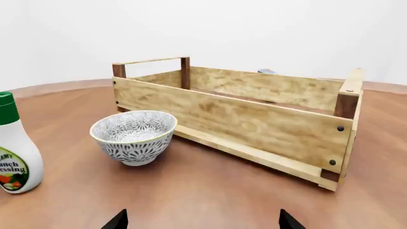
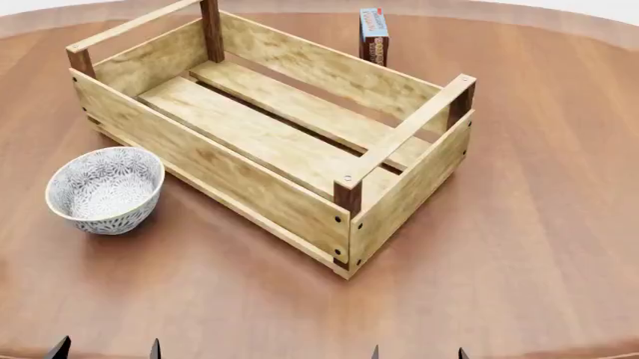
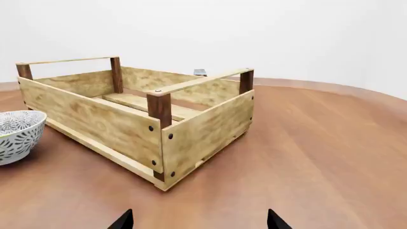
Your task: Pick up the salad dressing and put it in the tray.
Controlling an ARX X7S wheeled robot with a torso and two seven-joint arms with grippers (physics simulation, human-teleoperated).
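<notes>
- The left gripper [image 1: 199,220] shows only 2 dark finger tips at the edge of its own camera view. They stand wide apart with nothing between them.
- The right gripper [image 3: 198,220] looks the same: 2 tips wide apart, holding nothing.
- From the left gripper, the salad dressing [image 1: 14,148] stands on the table [image 1: 210,191], near and off to one side. It is upright, so its long way points up, with the green cap on top.
- The head view does not show the bottle at all, and neither does the right wrist view. So I think the left arm is the nearer one to grab it.
- A little further out is the white patterned bowl [image 1: 133,136], just beside the tray [image 1: 254,124].
- The tray has nothing in it. A small box [image 2: 373,35] stands behind it.
</notes>
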